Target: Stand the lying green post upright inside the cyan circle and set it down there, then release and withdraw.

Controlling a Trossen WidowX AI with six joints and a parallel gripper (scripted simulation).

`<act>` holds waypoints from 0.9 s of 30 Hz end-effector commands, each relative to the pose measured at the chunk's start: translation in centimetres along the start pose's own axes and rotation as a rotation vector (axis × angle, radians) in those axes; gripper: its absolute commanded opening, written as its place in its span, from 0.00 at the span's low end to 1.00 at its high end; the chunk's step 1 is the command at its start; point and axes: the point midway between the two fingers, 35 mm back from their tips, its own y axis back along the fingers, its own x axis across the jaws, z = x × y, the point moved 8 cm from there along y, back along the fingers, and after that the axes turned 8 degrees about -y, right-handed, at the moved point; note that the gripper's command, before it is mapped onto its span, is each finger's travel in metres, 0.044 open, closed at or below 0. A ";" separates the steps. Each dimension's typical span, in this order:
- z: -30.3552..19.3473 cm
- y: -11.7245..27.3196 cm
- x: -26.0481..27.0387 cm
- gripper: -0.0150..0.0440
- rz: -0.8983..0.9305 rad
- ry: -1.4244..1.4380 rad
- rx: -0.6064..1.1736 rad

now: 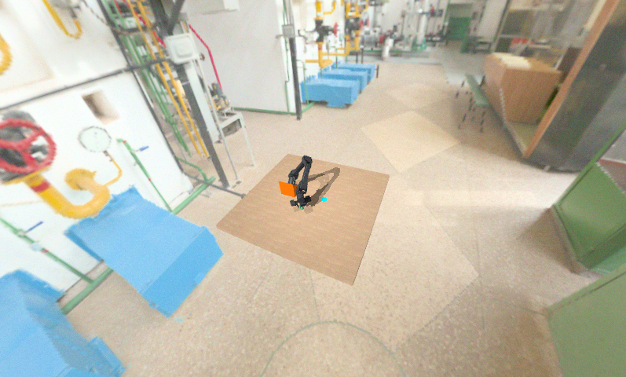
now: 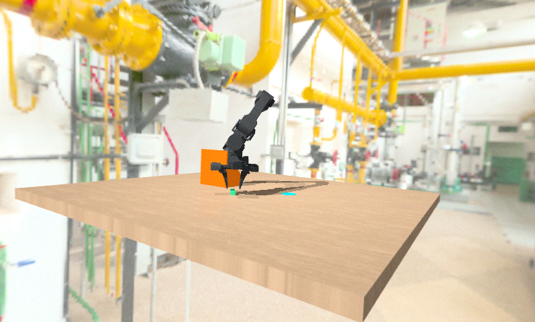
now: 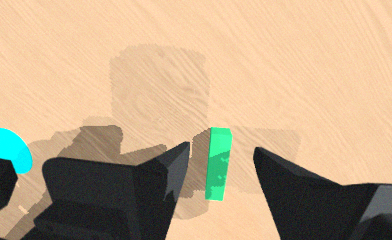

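The green post [image 1: 301,207] [image 2: 233,192] [image 3: 219,165] lies on its side on the wooden table. My gripper [image 2: 233,188] [image 3: 221,150] is open and points down, a little above the post. In the wrist view the post shows between the two fingertips, nearer the left one, with a gap on each side and its length running along the fingers. The flat cyan circle [image 1: 323,199] [image 2: 288,194] [image 3: 11,151] lies on the table, beyond the left finger in the wrist view. Nothing stands on the part of it that shows.
An orange block [image 1: 287,188] [image 2: 213,167] stands on the wooden table [image 1: 334,243] [image 2: 262,227], close beside the arm and behind the gripper in the exterior view. The arm's shadow falls across the table between the post and the circle.
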 end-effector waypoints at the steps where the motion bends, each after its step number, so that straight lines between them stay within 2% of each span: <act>1: -0.5 -1.9 -0.2 0.65 0.008 -0.009 0.002; 2: -0.5 -1.9 -0.2 0.65 0.008 -0.009 0.002; 10: -0.5 -1.9 -0.2 0.29 0.008 -0.009 0.002; 15: -0.4 -1.7 -0.1 0.29 0.008 -0.009 0.001; 27: 0.1 1.7 0.0 0.29 0.005 -0.010 -0.003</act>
